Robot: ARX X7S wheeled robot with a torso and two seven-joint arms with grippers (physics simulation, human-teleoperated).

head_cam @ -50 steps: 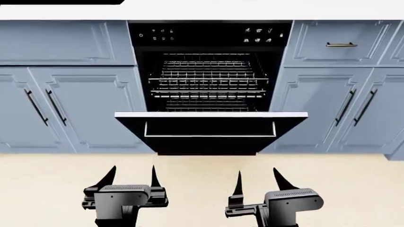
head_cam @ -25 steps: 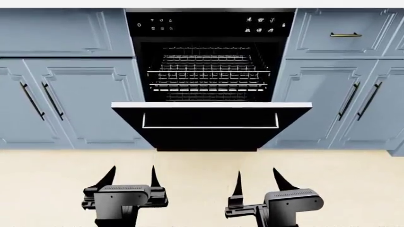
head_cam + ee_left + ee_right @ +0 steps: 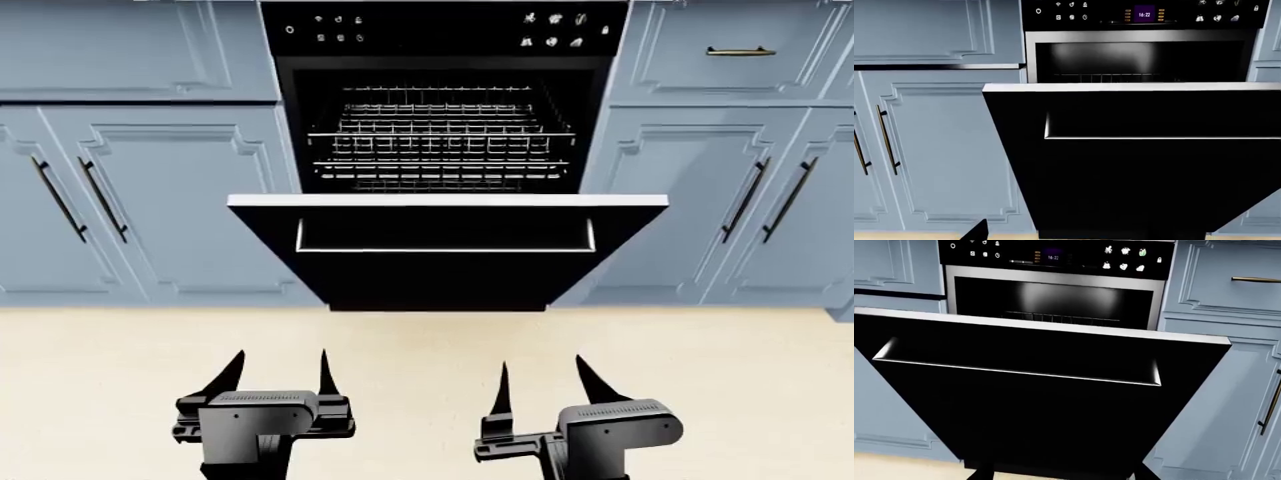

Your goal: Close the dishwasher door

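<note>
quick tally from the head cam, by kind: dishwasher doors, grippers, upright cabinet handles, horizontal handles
dishwasher door: 1
grippers, the left gripper and the right gripper, both open: 2
upright cabinet bar handles: 4
horizontal drawer handle: 1
total: 8

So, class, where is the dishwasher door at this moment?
In the head view the dishwasher door hangs half open at centre, between blue-grey cabinets, beyond both open grippers.
</note>
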